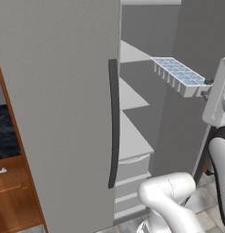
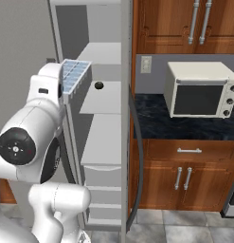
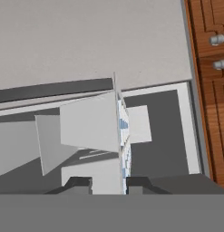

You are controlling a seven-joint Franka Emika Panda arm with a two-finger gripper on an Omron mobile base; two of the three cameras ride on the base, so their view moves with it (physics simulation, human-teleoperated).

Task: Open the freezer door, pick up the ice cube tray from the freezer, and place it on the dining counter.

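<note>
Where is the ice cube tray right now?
The ice cube tray is held in the tool, in the air in front of the open freezer's upper shelves.

1. One ice cube tray (image 1: 178, 74), with two rows of pale-blue cubes.
2. One freezer (image 2: 102, 142), with one open freezer door (image 1: 59, 113) that carries one dark handle (image 1: 114, 123).
3. Three white shelves (image 1: 132, 139) and three white drawers (image 2: 103, 197) inside.
4. One toaster oven (image 2: 200, 90).
5. One wall outlet (image 2: 146, 64).
6. Two handles on the upper cabinets (image 2: 200, 21).
</note>
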